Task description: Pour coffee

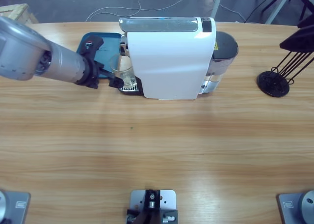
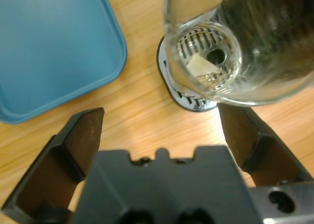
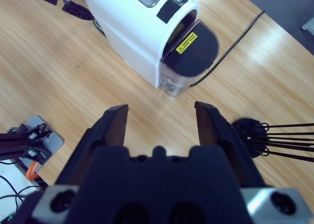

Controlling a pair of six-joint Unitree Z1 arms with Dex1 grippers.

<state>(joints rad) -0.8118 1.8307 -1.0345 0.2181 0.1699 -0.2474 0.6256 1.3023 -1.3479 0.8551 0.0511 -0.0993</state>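
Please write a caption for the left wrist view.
Open left pincer near empty glass on drip grille, beside blue tray.

The table (image 1: 157,145) is smooth, light wood with a fine straight grain. The machine (image 1: 171,62) has a glossy white plastic shell, a brushed silver top and a clear tank at its rear. The tumbler (image 2: 230,52) is clear glass, standing on what looks like a shiny metal grille. The tray (image 2: 49,47) is matt blue plastic. The 2 jaws of the left gripper (image 2: 162,130) are matt black.
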